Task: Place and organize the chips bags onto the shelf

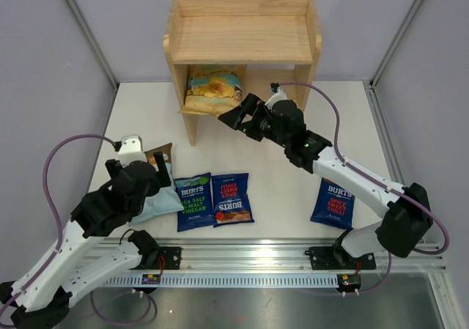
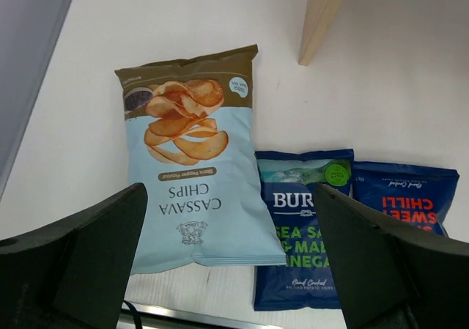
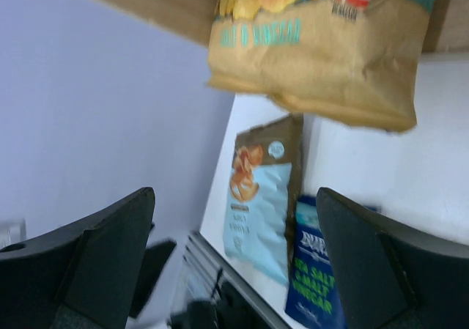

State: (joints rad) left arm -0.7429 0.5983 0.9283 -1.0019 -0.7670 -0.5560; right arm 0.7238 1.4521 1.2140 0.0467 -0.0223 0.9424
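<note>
Shows yellow-and-teal bag (image 1: 212, 87) overhanging shelf (image 1: 242, 39) lower tier; risks slipping out if brushed by right gripper (image 1: 236, 116), jaws apart, as on left gripper (image 1: 138, 174).

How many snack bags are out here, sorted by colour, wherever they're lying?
Dark blue Burts bags: 3
Pale blue cassava bag: 1
Yellow-and-teal bag: 1
Total: 5
</note>
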